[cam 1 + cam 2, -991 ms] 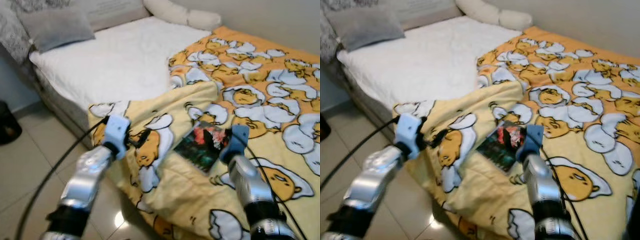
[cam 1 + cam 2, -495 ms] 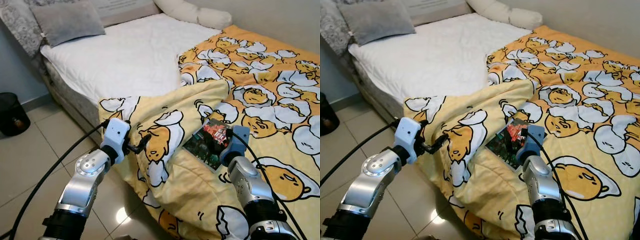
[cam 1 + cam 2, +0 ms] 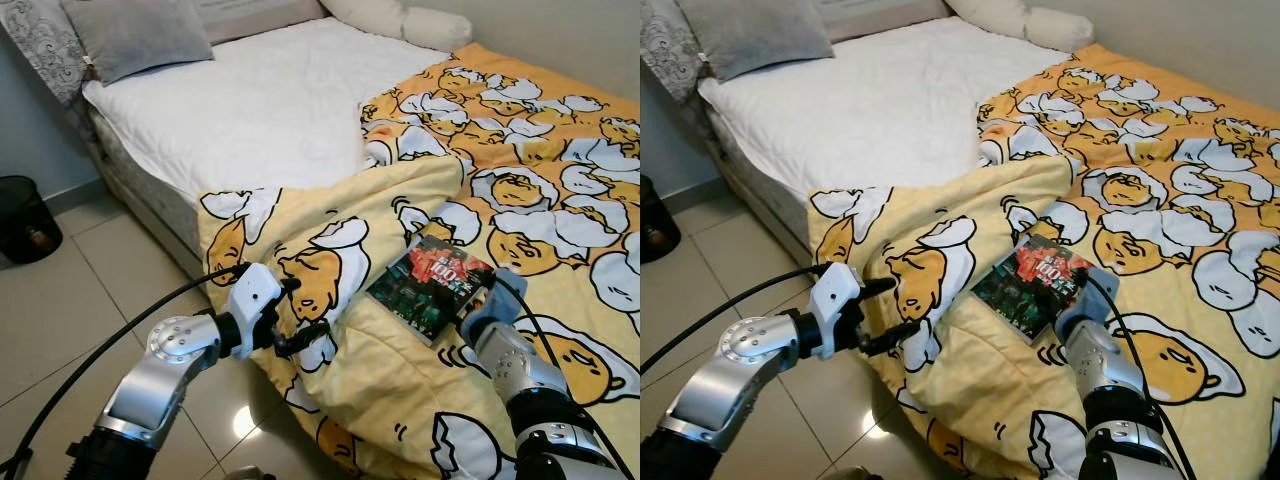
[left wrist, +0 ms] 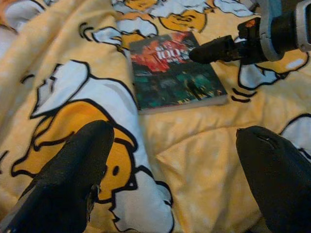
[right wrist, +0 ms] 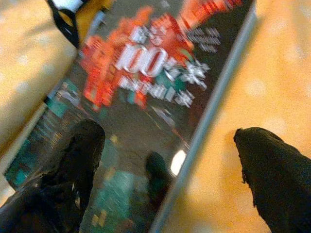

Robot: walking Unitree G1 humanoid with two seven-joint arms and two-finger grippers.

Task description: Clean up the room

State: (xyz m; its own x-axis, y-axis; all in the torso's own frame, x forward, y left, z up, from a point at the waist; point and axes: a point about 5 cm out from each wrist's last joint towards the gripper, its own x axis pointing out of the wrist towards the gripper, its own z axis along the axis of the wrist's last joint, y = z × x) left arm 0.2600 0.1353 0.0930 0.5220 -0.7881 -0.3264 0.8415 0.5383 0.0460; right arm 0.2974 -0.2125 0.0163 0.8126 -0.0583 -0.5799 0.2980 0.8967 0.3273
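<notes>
Yellow quilted blanket printed with white-and-orange egg cartoons (image 3: 520, 200) covers the right part of a bed and spills over its near edge toward a pale tiled floor (image 3: 70, 300); the rest of the bed shows a white mattress cover (image 3: 240, 110), with a grey pillow (image 3: 135, 35) and a long cream bolster (image 3: 400, 18) at the head. A glossy paperback book with a dark green cover and red-and-white lettering (image 3: 430, 287) lies flat on the blanket near the bed's front edge. The right tool (image 5: 165, 160) sits at the book's near right corner with its two black fingers spread apart, one over the cover and the other over the blanket just past the book's edge, gripping nothing. The left tool (image 3: 300, 315) is held at the hanging fold of the blanket by the bed's edge, its black fingers (image 4: 73, 179) likewise parted and empty, pointed across the blanket toward the book. A black cable (image 3: 110, 340) loops from the left arm over the floor. A black round bin (image 3: 22, 215) stands on the tiles beside the bed's head end.
</notes>
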